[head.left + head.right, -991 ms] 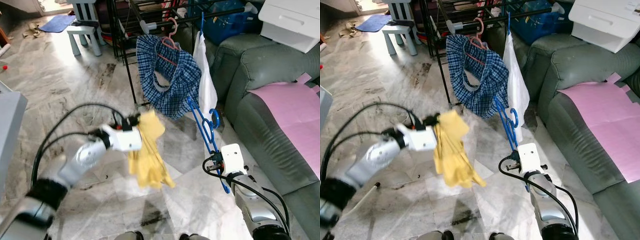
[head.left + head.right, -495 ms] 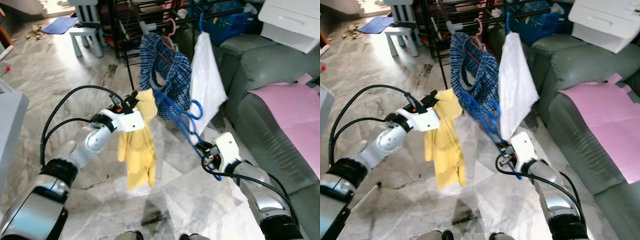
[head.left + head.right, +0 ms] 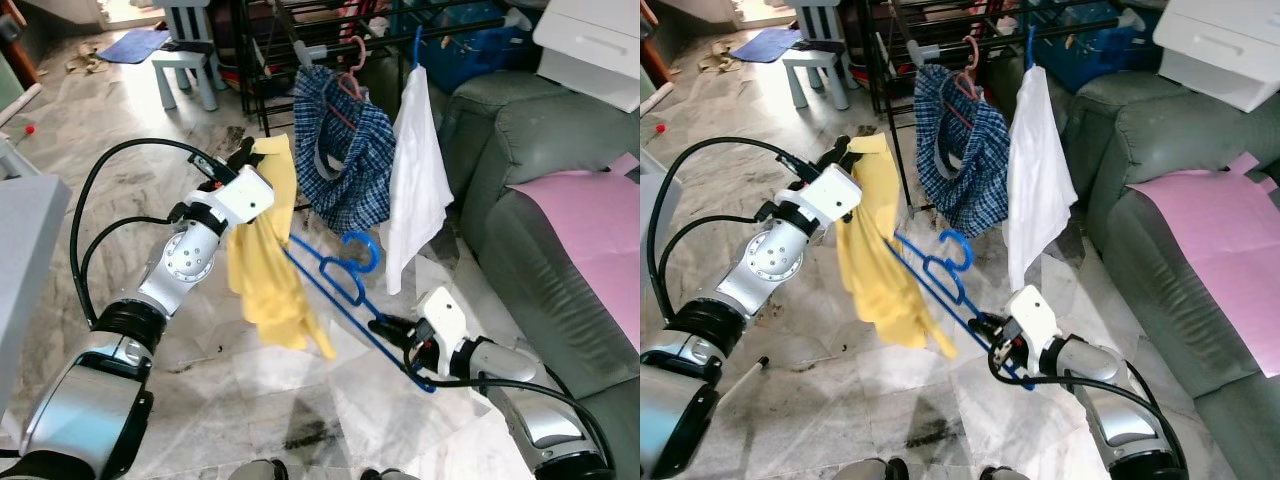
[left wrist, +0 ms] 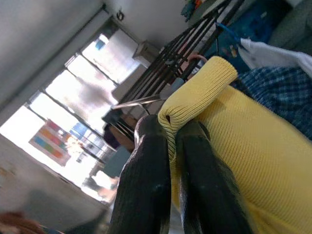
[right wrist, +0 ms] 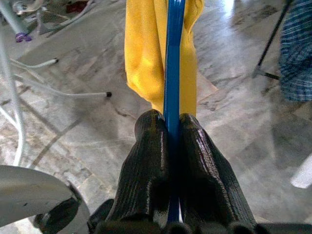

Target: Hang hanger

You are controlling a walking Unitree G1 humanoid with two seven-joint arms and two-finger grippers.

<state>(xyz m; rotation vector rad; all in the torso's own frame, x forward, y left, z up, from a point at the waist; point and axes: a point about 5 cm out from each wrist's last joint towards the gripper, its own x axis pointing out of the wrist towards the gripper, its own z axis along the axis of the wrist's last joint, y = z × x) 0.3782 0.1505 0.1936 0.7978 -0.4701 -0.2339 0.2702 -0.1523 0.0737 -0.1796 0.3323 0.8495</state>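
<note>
Nearest to the camera, the right gripper [image 3: 385,325] is pinched tight on the blue hanger [image 3: 340,290], low over the marble floor [image 3: 120,190]. In the right wrist view the hanger's bar is squeezed between both black fingers [image 5: 146,161] with no gap left. The hanger is laid out almost flat, long axis slanting from the gripper up and toward the robot's left, far end free in front of the yellow cloth's edge, so that tip can be made out. Its hook is turned up, curling toward the rack.

A bit further out, the left gripper [image 3: 243,155] is held higher, clamped on the top edge of the yellow cloth; in the left wrist view the ribbed hem is caught between the closed fingers [image 4: 146,165]. The rest of the cloth is left dangling.

Behind that, a checked blue garment [image 3: 345,150] on a pink hanger [image 3: 352,62] and a white garment [image 3: 415,175] are hung from the black drying rack [image 3: 300,20]. A grey-green sofa [image 3: 520,150] with a pink sheet [image 3: 590,215] is seen on the right, cut off at the frame edge.
</note>
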